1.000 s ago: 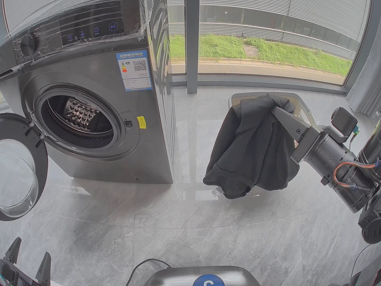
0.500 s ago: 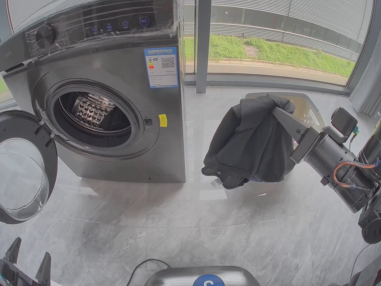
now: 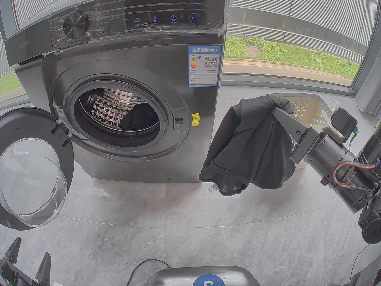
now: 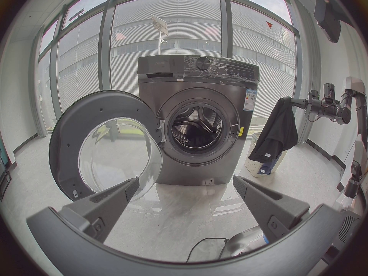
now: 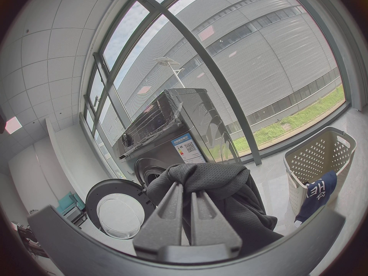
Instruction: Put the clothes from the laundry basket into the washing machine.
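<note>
Head view, step: carrying. The right gripper (image 3: 276, 112), fingers clamped on a dark garment (image 3: 250, 143), holds it hanging clear of the floor, in front of the laundry basket (image 3: 313, 108).
Head view, target: the washing machine (image 3: 131, 60) has its door (image 3: 31, 171) swung wide. The drum mouth (image 3: 117, 114) lies at 9 o'clock from the garment, well apart.
Left wrist view: the left gripper (image 4: 186, 183) has its fingers spread and empty, facing the machine.
Right wrist view: a navy garment (image 5: 318, 194) drapes over the basket rim.
Next: probably carry toward 9 o'clock, push past the drum lip, then release.
</note>
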You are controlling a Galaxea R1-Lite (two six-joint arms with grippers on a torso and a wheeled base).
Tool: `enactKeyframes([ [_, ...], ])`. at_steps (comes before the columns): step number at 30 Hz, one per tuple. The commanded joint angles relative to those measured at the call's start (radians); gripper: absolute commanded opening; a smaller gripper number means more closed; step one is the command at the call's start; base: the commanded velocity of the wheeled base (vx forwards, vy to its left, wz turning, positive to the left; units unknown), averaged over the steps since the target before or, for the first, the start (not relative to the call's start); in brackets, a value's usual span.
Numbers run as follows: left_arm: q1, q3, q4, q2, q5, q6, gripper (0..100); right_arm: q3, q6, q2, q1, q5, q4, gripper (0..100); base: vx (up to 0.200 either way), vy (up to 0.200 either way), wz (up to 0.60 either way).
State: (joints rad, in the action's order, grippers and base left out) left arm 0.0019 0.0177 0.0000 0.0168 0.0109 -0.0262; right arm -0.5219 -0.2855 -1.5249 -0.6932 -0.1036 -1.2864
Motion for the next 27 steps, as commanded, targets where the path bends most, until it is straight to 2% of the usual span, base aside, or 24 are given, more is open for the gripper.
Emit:
enactKeyframes([
  [1,0.001,-0.015,0.000,-0.012,0.000,0.000,100,0.000,0.000,-0.001,0.001,0.001,-0.001,0,-0.200,0.000,0.00],
  [4,0.001,-0.015,0.000,-0.012,0.000,0.000,100,0.000,0.000,-0.001,0.003,0.001,-0.001,0,-0.200,0.000,0.00],
  [10,0.001,-0.015,0.000,-0.012,0.000,0.000,100,0.000,-0.001,-0.001,0.003,0.001,-0.001,0,0.000,0.000,0.00],
  [27,0.001,-0.015,0.000,-0.012,0.000,0.000,100,0.003,-0.001,-0.001,0.008,0.002,-0.001,0,0.000,0.200,0.00],
])
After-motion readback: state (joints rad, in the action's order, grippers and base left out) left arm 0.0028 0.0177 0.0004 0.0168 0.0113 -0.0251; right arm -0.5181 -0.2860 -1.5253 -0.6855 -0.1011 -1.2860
